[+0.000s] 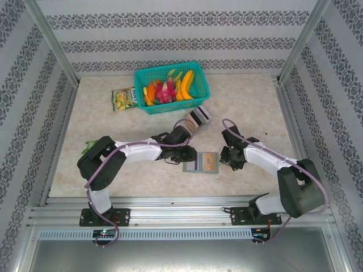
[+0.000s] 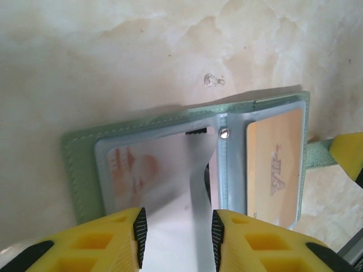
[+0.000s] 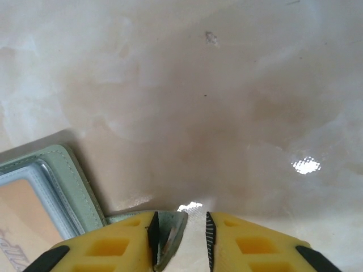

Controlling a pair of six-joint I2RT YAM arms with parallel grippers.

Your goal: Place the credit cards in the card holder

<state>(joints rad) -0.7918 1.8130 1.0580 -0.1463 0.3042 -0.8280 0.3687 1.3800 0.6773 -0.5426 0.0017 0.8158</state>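
Wallet (image 1: pixel 201 162) open flat on tabletop (image 1: pixel 249 107), centre, between both hands. Orange card (image 2: pixel 275 164) in pocket nearer right hand (image 3: pixel 180 226). Left hand (image 2: pixel 176 226) partly open, clear sleeve page (image 2: pixel 181 192) between fingers; grip unclear. Right hand slightly apart around wallet strap; whether clamped, cannot tell.

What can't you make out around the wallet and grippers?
Left wrist: cloudy sleeve of the grey-green folding card holder blurs the reddish card; bottom edge cuts the left gripper.
Right wrist: bottom edge hides whether the right gripper clamps the holder's flap.
Top: striped item too small to identify.
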